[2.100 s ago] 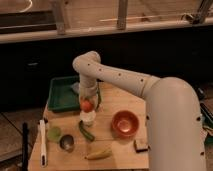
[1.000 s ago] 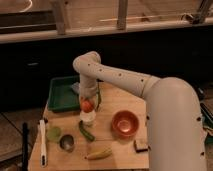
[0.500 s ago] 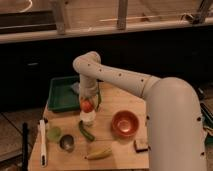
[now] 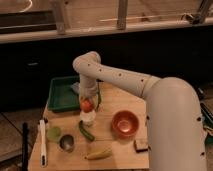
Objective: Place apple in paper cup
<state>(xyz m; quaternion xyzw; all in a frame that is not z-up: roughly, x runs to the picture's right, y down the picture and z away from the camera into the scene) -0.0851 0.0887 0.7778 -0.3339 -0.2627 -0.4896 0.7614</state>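
Observation:
The red-orange apple [image 4: 87, 105] rests in the mouth of the small white paper cup [image 4: 88, 118], which stands upright left of centre on the wooden table [image 4: 115, 102]. My gripper [image 4: 87, 99] hangs straight down at the end of the white arm, right at the top of the apple. I cannot see whether it still touches the fruit.
A green tray [image 4: 60, 95] lies at the back left. An orange bowl [image 4: 125, 123] stands right of the cup. In front are a green pepper [image 4: 86, 131], a pale green round object [image 4: 53, 133], a grey round object [image 4: 67, 143], a yellow item [image 4: 99, 153] and a white utensil [image 4: 42, 142].

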